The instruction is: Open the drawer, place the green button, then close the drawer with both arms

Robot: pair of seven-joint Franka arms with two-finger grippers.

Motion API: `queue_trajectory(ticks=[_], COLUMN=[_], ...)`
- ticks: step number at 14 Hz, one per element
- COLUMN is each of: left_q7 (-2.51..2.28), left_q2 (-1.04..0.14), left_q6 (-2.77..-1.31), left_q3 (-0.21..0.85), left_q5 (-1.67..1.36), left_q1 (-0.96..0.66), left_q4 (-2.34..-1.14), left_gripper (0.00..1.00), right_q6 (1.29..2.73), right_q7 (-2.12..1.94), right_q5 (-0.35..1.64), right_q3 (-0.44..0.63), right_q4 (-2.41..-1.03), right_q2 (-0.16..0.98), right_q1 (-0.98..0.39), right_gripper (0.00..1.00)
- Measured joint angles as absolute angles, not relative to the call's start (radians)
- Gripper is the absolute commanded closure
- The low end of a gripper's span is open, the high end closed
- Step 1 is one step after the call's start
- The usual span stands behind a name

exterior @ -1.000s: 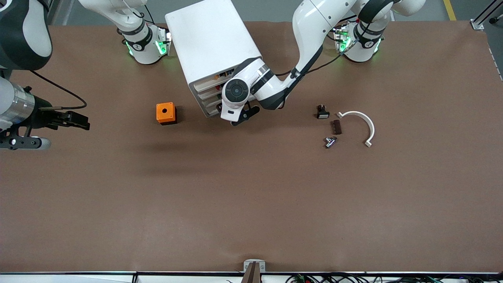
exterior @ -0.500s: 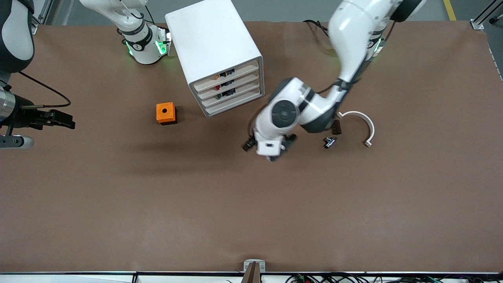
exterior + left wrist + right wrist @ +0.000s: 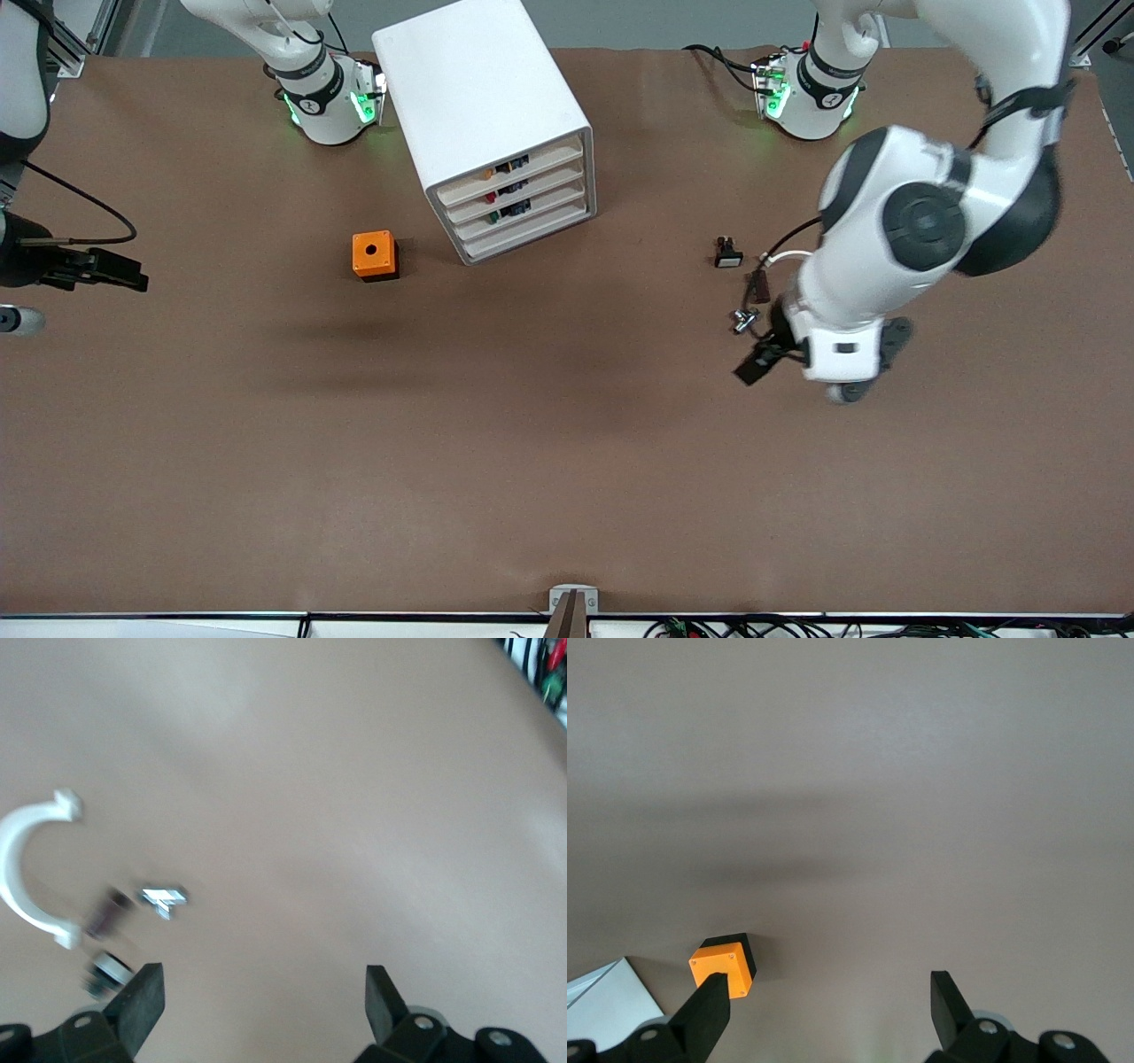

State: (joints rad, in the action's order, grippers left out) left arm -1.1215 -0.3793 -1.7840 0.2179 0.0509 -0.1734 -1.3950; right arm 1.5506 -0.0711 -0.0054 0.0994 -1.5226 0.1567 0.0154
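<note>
Front view, top centre: the white cabinet has all four drawers pushed in flush. The drawer, third from the top, is closed. Through its translucent front I see a small green spot, the button, inside.

The left gripper hangs over bare table at the left arm's end. Its fingers are spread wide and hold nothing. Just beside it lie a silver fitting, a brown block and a white-capped switch. The left wrist view also shows a white curved clip.

The right gripper waits at the edge of the frame at the right arm's end, released and empty. An orange box sits between it and the cabinet.
</note>
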Motion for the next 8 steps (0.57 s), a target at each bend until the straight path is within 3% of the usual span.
queue_trajectory(ticks=[8], left_q7=[-0.544], left_q2=[-0.159], left_q6=[-1.552], left_q3=[0.181], left_q5=[0.062], left_q1=[-0.015], left_q4=[-1.418], left_gripper=[0.00], right_q6=[1.520], right_q7=[-0.071], right_q5=[-0.004], right_q3=[0.076], right_q4=[-1.509], right_q2=[0.152], right_q1=[0.051], right_gripper=[0.00])
